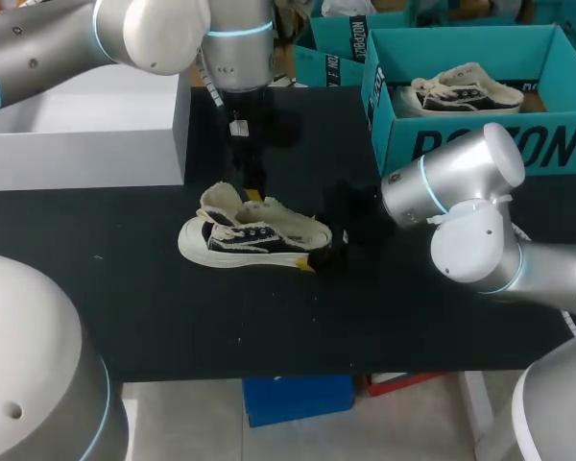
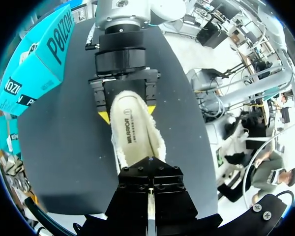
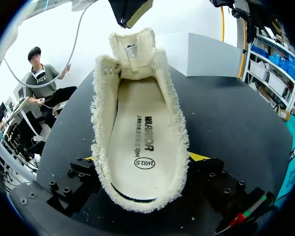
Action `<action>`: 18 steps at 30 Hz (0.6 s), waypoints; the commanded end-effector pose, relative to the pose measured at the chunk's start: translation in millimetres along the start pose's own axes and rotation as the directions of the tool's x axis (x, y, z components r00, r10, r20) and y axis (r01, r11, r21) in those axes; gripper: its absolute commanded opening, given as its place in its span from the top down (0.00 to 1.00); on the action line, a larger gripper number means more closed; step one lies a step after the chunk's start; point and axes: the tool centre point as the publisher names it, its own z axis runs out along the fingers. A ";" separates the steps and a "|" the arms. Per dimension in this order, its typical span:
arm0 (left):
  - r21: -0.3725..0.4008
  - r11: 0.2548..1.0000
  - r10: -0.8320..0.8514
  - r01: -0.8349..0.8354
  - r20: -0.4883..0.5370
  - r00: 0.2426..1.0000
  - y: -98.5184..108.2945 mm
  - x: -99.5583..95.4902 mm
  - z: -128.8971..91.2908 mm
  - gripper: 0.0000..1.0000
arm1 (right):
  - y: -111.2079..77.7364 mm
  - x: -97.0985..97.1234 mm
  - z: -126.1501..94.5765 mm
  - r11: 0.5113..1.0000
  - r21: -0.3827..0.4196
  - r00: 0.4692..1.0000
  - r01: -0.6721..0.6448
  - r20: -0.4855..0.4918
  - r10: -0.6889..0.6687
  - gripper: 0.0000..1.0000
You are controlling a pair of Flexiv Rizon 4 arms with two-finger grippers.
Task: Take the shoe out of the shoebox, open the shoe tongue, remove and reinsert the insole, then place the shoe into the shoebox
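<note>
A cream and black canvas shoe (image 1: 254, 235) sits on its sole in the middle of the black table. Its tongue (image 3: 132, 49) is folded back and the cream insole (image 3: 142, 142) lies inside, in plain sight. My right gripper (image 1: 319, 252) holds the heel end, one finger on each side of the shoe (image 3: 140, 196). Its yellow tips (image 2: 104, 116) show against the heel in the left wrist view. My left gripper (image 1: 252, 192) hangs shut just over the tongue end, with nothing seen between its fingers (image 2: 150, 189). The toe shows at the left end of the shoe.
A teal shoebox (image 1: 461, 144) stands at the back right with a second shoe (image 1: 466, 88) inside. A white box (image 1: 86, 130) stands at the back left. More teal boxes (image 1: 331, 53) sit behind. Bare black table lies in front of the shoe.
</note>
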 end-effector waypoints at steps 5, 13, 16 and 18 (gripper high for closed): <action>0.018 1.000 -0.004 0.005 -0.013 1.000 1.3 -8.6 15.6 1.00 | -1.0 -0.5 1.2 1.000 0.001 1.000 -0.001 0.003 0.001 1.00; 0.035 0.999 -0.009 0.010 -0.030 1.000 -0.8 -6.9 30.4 1.00 | -1.0 -0.5 1.2 1.000 0.001 1.000 -0.001 0.003 0.001 1.00; 0.040 0.999 -0.015 0.016 -0.038 0.999 -1.7 -4.8 36.2 1.00 | -1.0 -0.5 1.2 1.000 0.001 1.000 -0.001 0.003 0.001 1.00; 0.041 0.999 -0.015 0.017 -0.046 0.999 -2.4 -3.7 40.3 1.00 | -1.0 -0.5 1.2 1.000 0.001 1.000 -0.001 0.003 0.001 1.00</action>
